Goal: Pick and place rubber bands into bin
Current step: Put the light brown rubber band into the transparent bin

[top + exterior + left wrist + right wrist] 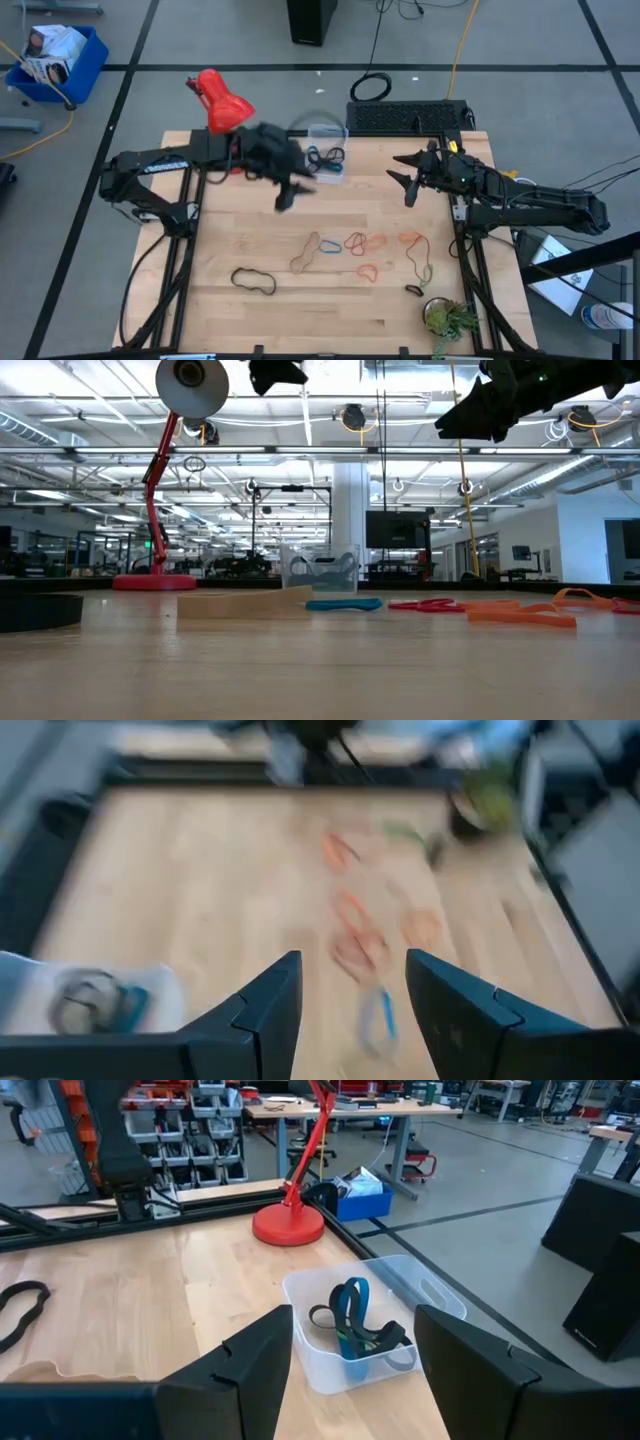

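Bands first: the clear bin sits at the far edge of the bench, about midway along it, and holds blue and black bands — exact number can't be told. Out on the bench, a tan band and a blue one lie at the middle. Next toward the right edge come what look like two red bands and two orange ones, then another orange loop joined to a long red one, with a green one at its near end. One small black band lies near the plant at the near right corner. One large black band lies alone toward the near left. Left hand hovers just beside the bin, fingers apart, nothing in them. Right hand hangs near the far right corner, fingers partly open, empty too. One red lamp stands at the far left.
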`<state>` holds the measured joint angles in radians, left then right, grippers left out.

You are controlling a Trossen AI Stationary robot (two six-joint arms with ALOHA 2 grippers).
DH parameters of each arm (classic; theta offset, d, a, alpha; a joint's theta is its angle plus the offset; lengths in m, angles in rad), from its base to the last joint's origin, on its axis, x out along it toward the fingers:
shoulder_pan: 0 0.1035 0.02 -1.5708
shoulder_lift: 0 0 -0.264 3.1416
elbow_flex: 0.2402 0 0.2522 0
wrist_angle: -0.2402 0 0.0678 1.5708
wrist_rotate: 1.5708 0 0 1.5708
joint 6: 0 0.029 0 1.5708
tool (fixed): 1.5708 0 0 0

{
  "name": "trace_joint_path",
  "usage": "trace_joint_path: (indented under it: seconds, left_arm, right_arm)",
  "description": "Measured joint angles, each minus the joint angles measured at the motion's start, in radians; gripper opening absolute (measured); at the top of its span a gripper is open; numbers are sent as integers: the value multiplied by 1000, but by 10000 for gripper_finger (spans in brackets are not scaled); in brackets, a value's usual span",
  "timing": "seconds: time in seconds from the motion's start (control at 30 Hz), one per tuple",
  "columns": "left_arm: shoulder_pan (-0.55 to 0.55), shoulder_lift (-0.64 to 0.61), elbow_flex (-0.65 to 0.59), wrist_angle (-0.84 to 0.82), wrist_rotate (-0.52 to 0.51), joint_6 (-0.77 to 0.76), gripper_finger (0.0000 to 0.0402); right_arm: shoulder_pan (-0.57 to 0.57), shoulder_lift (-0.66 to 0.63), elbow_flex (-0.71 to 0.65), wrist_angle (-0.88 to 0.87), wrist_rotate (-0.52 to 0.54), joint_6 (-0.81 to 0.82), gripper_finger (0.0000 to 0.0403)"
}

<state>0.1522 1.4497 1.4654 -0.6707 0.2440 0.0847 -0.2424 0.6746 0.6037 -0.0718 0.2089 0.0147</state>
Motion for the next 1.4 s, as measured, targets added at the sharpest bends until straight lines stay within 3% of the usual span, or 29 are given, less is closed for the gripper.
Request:
trace_joint_path:
  seconds: [0.37, 0.47, 0.9, 1.17, 1.4]
  left_arm:
    - [-218, 127, 0, -217, -253, -153, 186]
    - [-252, 186, 0, -237, -254, -135, 186]
    - [-251, 447, 0, -239, -270, -473, 186]
    - [-238, 528, 0, -222, -246, -689, 186]
    - [-245, 583, 0, -185, -245, -717, 186]
  right_arm:
    - [0, 0, 0, -10, 0, 0, 208]
    - [0, 0, 0, -10, 0, 0, 208]
    - [0, 0, 0, -17, -1, 26, 208]
    - [0, 0, 0, -16, -1, 26, 208]
    - [0, 0, 0, -16, -1, 26, 208]
